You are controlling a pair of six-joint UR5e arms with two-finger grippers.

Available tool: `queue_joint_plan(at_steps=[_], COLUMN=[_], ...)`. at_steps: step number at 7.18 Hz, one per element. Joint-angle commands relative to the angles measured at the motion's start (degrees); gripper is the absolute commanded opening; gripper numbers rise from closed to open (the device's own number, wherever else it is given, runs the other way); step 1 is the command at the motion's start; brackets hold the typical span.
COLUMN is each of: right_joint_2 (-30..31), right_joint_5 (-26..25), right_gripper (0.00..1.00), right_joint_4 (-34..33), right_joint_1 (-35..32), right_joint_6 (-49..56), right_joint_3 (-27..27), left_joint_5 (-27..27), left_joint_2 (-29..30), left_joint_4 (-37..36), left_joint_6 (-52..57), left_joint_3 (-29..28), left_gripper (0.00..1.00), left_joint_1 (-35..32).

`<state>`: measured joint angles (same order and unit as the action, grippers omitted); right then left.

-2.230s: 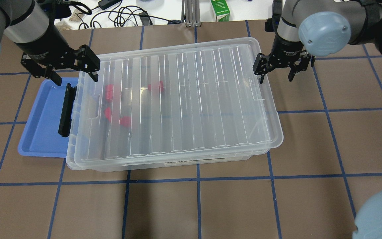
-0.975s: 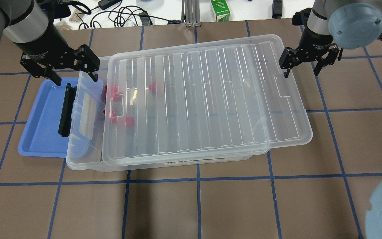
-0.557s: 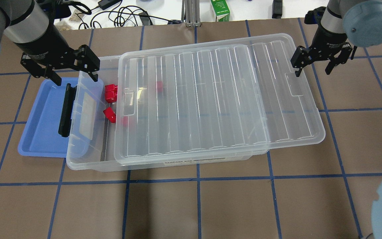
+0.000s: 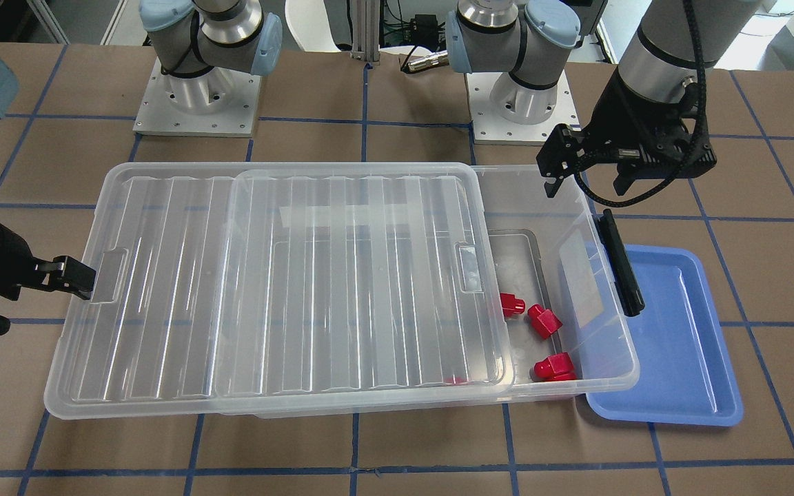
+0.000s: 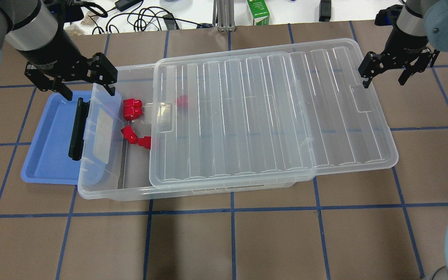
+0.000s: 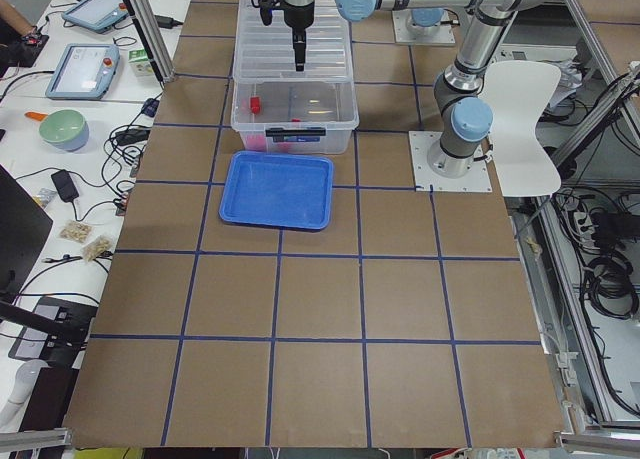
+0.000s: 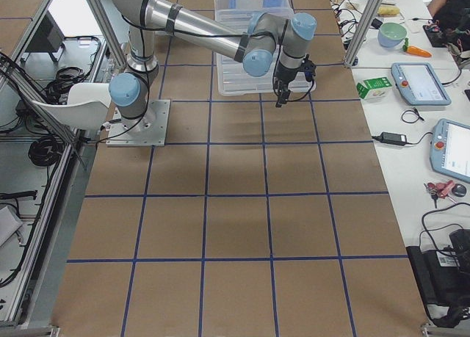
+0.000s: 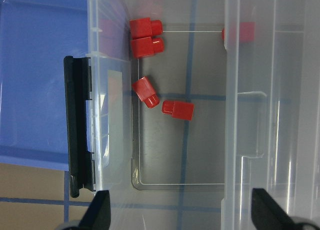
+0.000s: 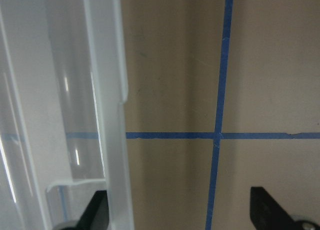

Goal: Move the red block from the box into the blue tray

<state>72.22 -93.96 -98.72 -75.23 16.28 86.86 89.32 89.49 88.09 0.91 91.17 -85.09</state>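
Overhead exterior shows the left arm reaching in from the far left corner with its wrist turned down, the left gripper [image 5: 88, 92] hanging above the latch end of the box [image 5: 91, 189], over the line where box and blue tray [image 5: 49, 149] meet. Its jaws are spread wide and hold nothing; the left wrist view shows both fingertips far apart with the uncovered end of the box between them. The right arm stretches to the far right corner of the lid [image 5: 270, 116], wrist also down. The right gripper [image 5: 383, 82] is likewise wide open and grips nothing, with one finger close against the lid's end rim; whether it touches cannot be told. The clear ribbed lid lies flat on the box but offset toward the robot's right, overhanging that end and leaving the latch end uncovered. The red blocks [image 5: 132, 112] are all inside the box: four lie exposed in the uncovered end, two of them side by side, and a fifth sits under the lid's edge. The black latch bar [image 5: 77, 130] hangs over the tray, which lies just beside the box on the table [image 5: 231, 245].
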Motion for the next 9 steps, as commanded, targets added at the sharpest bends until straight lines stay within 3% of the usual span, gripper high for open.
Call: queue_joint_plan(at_steps=[1,4,6,9], right_joint_2=[0.03,-0.06,-0.06,3.34], right_joint_5=[-0.35,-0.35,-0.26,0.62], right_gripper=[1.00,1.00,1.00,1.00], right_joint_4=[0.02,-0.25,-0.07,0.63], right_joint_1=[0.70,2.28,2.63,1.94], right_joint_6=[1.47,4.02,4.02,3.23], right_joint_3=[-0.11,-0.11,0.06,-0.12], left_joint_5=[-0.54,-0.64,-0.99,-2.22], left_joint_2=[0.25,0.69,3.40,6.21], left_joint_4=[-0.11,-0.46,-9.66,-11.09], left_joint_6=[-4.73,-12.11,-27.45,-35.34], left_joint_3=[0.41,1.02,3.29,8.21], left_gripper=[1.00,1.00,1.00,1.00], left_joint_1=[-0.07,-0.07,-0.07,0.19])
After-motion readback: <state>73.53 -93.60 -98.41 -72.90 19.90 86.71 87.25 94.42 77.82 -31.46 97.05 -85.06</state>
